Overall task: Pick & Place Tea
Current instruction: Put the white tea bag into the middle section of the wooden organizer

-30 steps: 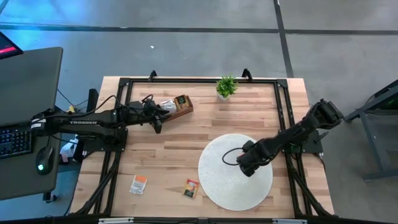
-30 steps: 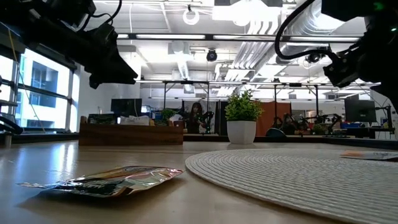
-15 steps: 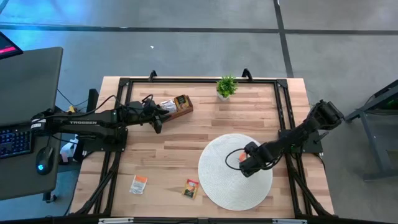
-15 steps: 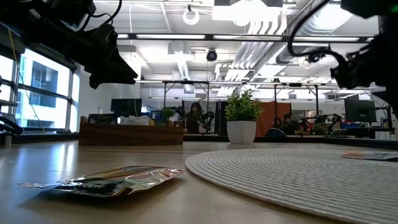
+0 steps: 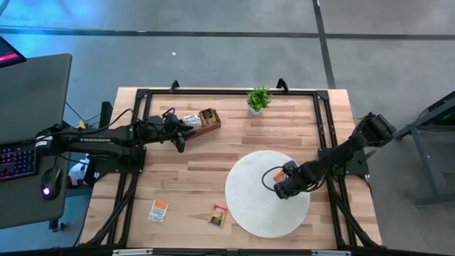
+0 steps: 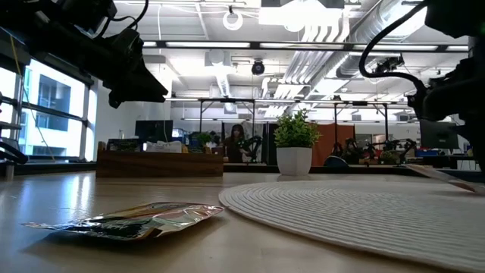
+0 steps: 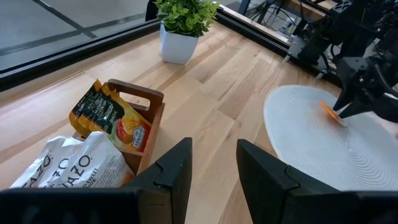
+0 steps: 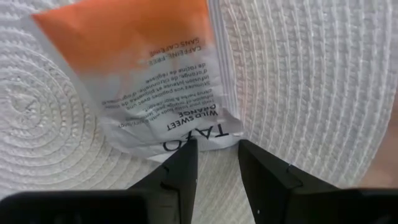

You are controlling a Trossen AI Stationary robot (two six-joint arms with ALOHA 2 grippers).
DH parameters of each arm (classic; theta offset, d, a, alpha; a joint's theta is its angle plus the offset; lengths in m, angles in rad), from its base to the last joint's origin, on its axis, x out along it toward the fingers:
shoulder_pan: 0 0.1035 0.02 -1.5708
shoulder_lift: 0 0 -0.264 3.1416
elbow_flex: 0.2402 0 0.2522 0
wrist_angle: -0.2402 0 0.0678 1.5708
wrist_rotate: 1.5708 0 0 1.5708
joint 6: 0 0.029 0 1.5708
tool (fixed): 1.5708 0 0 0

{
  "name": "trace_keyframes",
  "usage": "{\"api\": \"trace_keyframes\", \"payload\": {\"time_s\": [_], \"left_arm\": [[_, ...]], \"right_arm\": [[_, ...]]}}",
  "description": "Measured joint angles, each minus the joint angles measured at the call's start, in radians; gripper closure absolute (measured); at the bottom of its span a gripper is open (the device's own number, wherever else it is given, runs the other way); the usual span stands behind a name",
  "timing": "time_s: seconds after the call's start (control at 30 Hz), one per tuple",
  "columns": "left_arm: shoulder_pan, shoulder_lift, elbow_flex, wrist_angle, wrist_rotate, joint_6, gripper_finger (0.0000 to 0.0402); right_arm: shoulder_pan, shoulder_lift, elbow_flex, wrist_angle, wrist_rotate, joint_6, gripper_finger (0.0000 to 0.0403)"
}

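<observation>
On the round mat (image 5: 249, 206), right fingers (image 8: 180, 168) are still open at the edge of an orange-and-white sachet (image 8: 149, 74).

— What stands on the far side of the wooden table (image 5: 199, 178)?

— A small potted plant (image 5: 259, 99) in a white pot, near the far edge. Left of it sits a brown wooden tray (image 5: 208, 119).

— And nearer?

— A round white woven mat (image 5: 249, 206), right of centre.

— Off the table?

— To the left a dark desk (image 5: 35, 107) with a keyboard (image 5: 15, 162) and mouse (image 5: 48, 190). In the room beyond, possibly a person (image 6: 239, 142), too far to tell.
</observation>
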Motion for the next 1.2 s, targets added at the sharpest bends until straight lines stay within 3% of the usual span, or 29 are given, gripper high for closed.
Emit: {"api": "trace_keyframes", "payload": {"time_s": [0.13, 0.33, 0.73, 1.2], "left_arm": [[0.000, 0.000, 0.000, 0.000, 0.000, 0.000, 0.0277], [0.000, 0.000, 0.000, 0.000, 0.000, 0.000, 0.0277], [0.000, 0.000, 0.000, 0.003, -0.001, 0.000, 0.0277], [0.000, 0.000, 0.000, 0.003, 0.000, 0.000, 0.0277]], "right_arm": [[-0.001, -0.049, -0.007, -0.006, 0.043, -0.038, 0.0303], [-0.010, -0.091, -0.007, -0.037, 0.094, -0.239, 0.0319], [-0.081, -0.093, -0.007, -0.002, 0.129, -0.350, 0.0319], [-0.087, -0.096, -0.075, 0.108, 0.113, -0.272, 0.0320]]}}
